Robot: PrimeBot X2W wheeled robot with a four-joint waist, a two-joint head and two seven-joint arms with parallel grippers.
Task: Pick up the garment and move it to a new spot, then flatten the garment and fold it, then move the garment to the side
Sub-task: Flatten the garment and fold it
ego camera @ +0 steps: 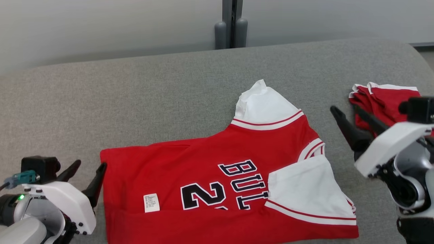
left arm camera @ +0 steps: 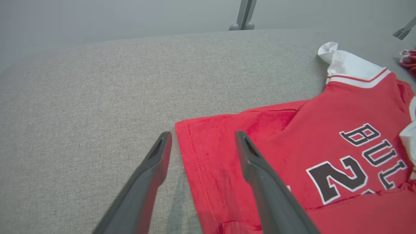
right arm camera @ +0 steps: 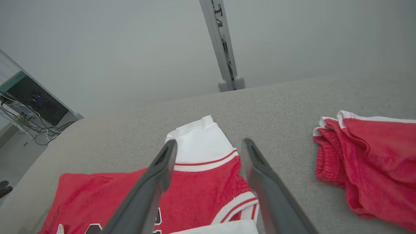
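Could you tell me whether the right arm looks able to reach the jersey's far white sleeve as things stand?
Probably yes: the right gripper is open beside the jersey, with bare grey cushion between it and the white sleeve; the red shorts lie on its other side.

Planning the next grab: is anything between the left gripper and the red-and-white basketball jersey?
Nothing visible. The left gripper is open, its dark fingers straddling the hem edge of the red-and-white basketball jersey on the grey fabric surface.
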